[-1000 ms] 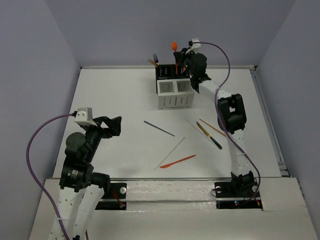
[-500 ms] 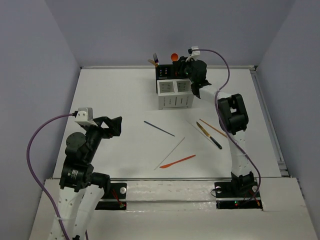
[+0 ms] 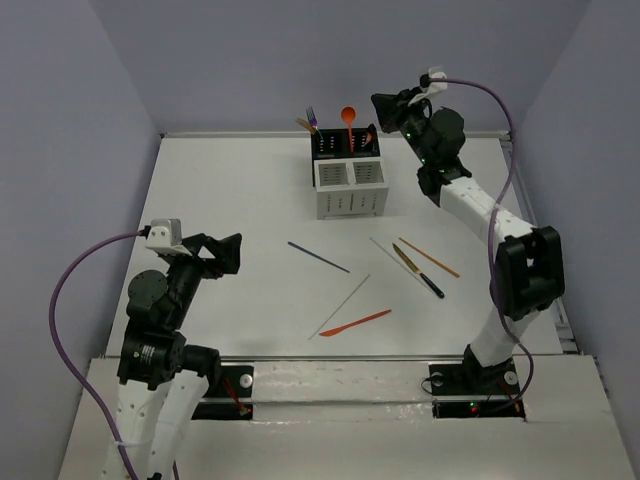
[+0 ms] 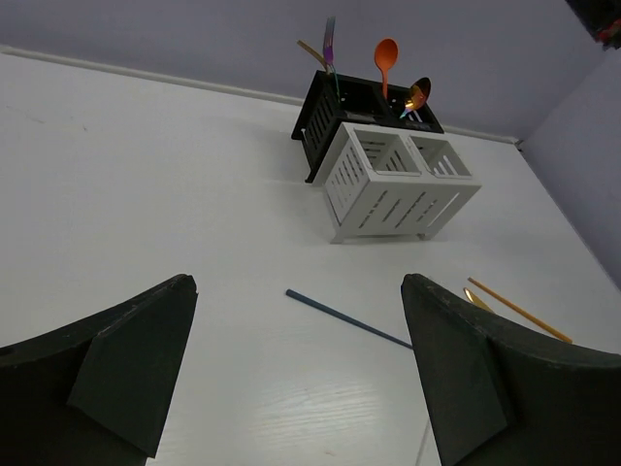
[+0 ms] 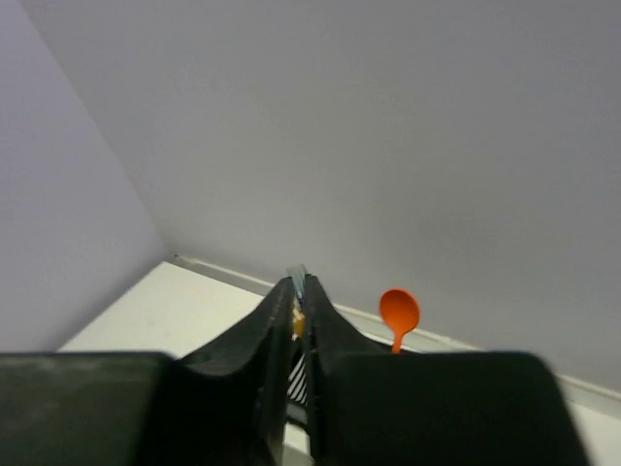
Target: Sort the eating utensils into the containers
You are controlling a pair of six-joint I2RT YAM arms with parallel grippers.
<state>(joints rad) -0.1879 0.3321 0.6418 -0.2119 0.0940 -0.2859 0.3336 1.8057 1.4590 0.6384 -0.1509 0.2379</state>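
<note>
**Table** (image 3: 220, 190): plain white.
**Walls** (image 3: 250, 60): pale lilac-grey, no pattern.
**White containers** (image 3: 350, 195): white, with rows of upright slots.
**Black containers** (image 3: 335, 146): black, with the same slotted pattern.
**Orange spoon** (image 3: 348, 115): bright, even orange.
**Gold spoon** (image 4: 418, 94): coppery gold with a dark sheen.
**Fork** (image 4: 330, 44): iridescent purple-blue.
**Blue chopstick** (image 3: 318, 257): dark blue.
**Silver chopstick** (image 3: 340, 306): pale silver, faint against the white.
**Orange knife** (image 3: 357, 321): orange throughout.
**Two-tone knife** (image 3: 418, 272): gold at one end, black at the other.
**Orange-gold chopstick** (image 3: 430, 257): orange-gold.
**Cables** (image 3: 62, 285): purple.
**Arm links** (image 3: 468, 203): white, with black joints.
**Left tool** (image 3: 232, 252): matt black.
**Right tool** (image 5: 299, 283): matt black.
</note>
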